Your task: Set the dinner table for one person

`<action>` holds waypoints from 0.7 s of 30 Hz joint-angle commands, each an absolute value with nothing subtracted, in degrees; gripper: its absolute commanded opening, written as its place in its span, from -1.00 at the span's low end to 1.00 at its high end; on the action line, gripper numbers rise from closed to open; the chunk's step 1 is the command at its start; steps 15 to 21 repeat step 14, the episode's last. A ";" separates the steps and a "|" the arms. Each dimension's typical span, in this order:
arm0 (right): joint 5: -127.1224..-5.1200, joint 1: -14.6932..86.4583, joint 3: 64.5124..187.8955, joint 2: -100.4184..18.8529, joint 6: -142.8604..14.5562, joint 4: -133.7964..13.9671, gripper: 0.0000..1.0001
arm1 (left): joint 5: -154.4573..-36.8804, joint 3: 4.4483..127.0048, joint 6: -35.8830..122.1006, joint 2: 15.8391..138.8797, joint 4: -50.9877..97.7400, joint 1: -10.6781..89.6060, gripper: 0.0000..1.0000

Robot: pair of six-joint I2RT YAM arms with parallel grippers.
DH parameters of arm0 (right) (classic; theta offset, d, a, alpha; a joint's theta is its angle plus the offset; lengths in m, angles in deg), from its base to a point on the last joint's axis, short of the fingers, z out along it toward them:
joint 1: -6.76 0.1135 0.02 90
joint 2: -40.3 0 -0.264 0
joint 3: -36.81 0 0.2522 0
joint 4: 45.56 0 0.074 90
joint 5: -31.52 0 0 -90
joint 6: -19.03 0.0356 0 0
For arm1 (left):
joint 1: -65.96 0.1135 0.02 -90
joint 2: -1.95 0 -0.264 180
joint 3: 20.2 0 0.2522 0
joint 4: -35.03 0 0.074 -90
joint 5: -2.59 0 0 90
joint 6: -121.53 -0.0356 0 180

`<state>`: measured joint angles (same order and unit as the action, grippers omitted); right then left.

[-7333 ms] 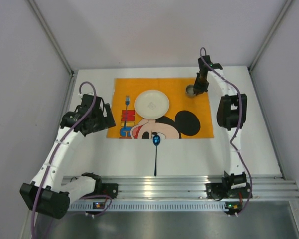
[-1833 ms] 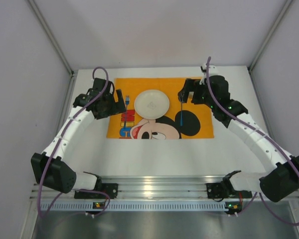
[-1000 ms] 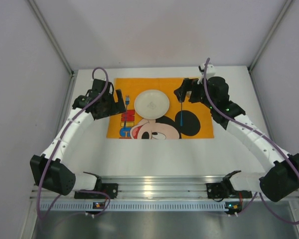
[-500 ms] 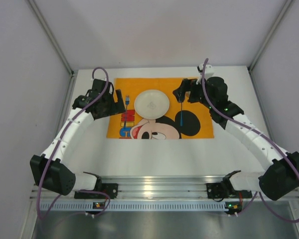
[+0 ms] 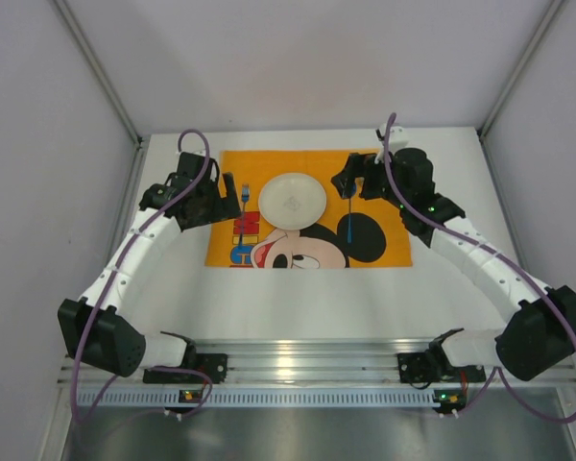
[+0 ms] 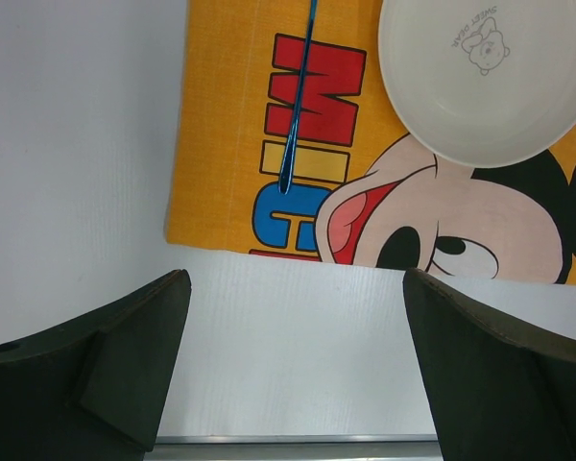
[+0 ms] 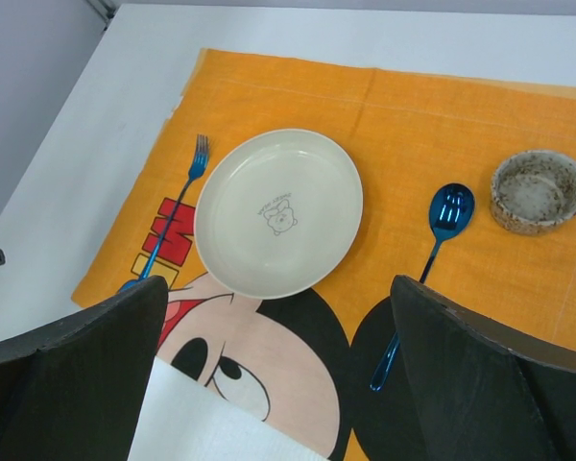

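The dinner table (image 5: 298, 298) is a plain white top. On it lies an orange Mickey Mouse placemat (image 5: 389, 245) with a cream plate (image 5: 292, 201) at its middle. A blue fork (image 5: 244, 197) lies left of the plate and a blue spoon (image 5: 349, 223) lies right of it. A speckled cup (image 7: 539, 190) stands beyond the spoon. My left gripper (image 5: 226, 192) hovers open above the fork's side of the mat. My right gripper (image 5: 350, 179) hangs open over the spoon's bowl and holds nothing. In the wrist views both pairs of fingers (image 6: 125, 355) (image 7: 86, 365) stand wide apart.
A ribbed aluminium rail (image 5: 298, 360) runs along the near edge, with both arm bases on it. Grey walls and metal posts close in the left, right and back. Bare white tabletop (image 6: 77, 144) lies left of and in front of the placemat (image 6: 221, 125).
Since the earliest frame the spoon went from the mat's near edge to the right of the plate. Over the last second my right gripper crept slightly left. The left arm stayed still.
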<state>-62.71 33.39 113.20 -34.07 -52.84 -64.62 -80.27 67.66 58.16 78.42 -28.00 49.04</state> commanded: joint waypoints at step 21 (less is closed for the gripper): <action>-62.70 33.91 114.20 -33.62 -50.84 -60.90 0.99 | -79.50 68.62 55.87 78.33 -26.10 49.79 0.96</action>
